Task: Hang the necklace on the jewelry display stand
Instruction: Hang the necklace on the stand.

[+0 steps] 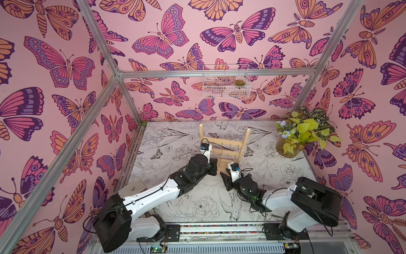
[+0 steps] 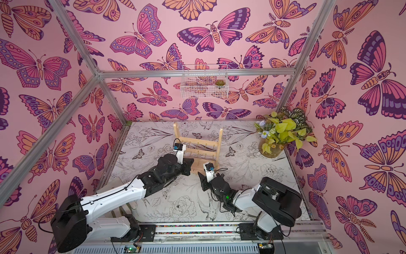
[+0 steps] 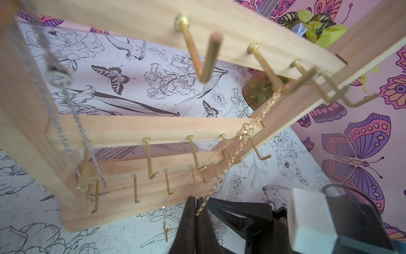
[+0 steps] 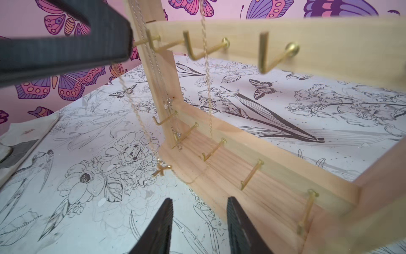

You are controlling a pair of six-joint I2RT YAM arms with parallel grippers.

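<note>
The left arm stretches long and low toward the jewelry display stand, wrist bent in at the stand's front; the left gripper has its fingers pressed tight together on the necklace, pinching the fine gold chain; from that pinch the chain climbs to a hook higher up the stand, while a slack loop with a small pendant dangles just in front of the stand's base; the right arm is folded at the elbow, the right gripper low before the same base, fingers parted, nothing between them.
</note>
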